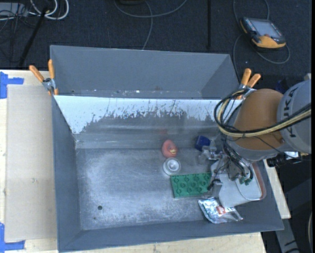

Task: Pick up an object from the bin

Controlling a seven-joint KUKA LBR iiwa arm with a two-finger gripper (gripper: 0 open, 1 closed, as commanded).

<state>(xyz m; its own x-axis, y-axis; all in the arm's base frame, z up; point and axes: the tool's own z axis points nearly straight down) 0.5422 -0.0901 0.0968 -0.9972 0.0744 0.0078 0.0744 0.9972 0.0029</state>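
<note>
Green studded building plate (190, 185) flat on the floor of the bin (146, 78), right of middle, pincer (219, 176) low beside its right end, opening impossible to tell; probably approach step, next needing alignment across 1 plate edge before closing.

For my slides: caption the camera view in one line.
Robot hand at the bin's right side, beside a green studded plate and crumpled wrapper.

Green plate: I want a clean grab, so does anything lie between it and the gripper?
Nothing visible does. The gripper hangs at the right end of the green plate. A clear cap lies beside its upper left corner, a crumpled wrapper below its right end; neither is between them.
</note>
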